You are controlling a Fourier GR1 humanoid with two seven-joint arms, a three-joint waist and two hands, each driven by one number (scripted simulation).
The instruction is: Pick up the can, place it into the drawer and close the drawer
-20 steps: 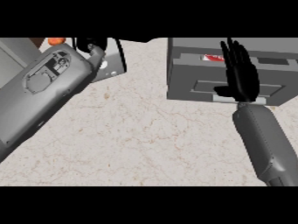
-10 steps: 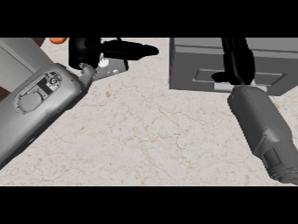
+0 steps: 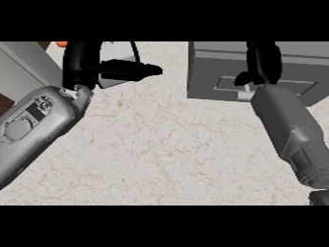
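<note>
The grey drawer unit (image 3: 295,62) stands at the upper right of the counter. Its front panel with a handle (image 3: 241,83) faces me. My right hand (image 3: 261,60) lies flat against that front, open with straight fingers pointing away from me. The can shows nowhere in this view, and none of the drawer's inside is in sight. My left hand (image 3: 85,62) is raised at the upper left, open, with one digit stretched out to the right and nothing held.
A pale grey object (image 3: 113,58) sits behind the left hand, and a small orange thing (image 3: 61,43) peeks in at the top left. A grey slab (image 3: 17,67) and a dark floor strip border the counter's left edge. The marbled counter top (image 3: 167,144) spreads between my forearms.
A red-labelled can showed in the open drawer one second ago; now it is hidden and the right hand has moved farther in against the drawer front. The left hand drew back toward me.
</note>
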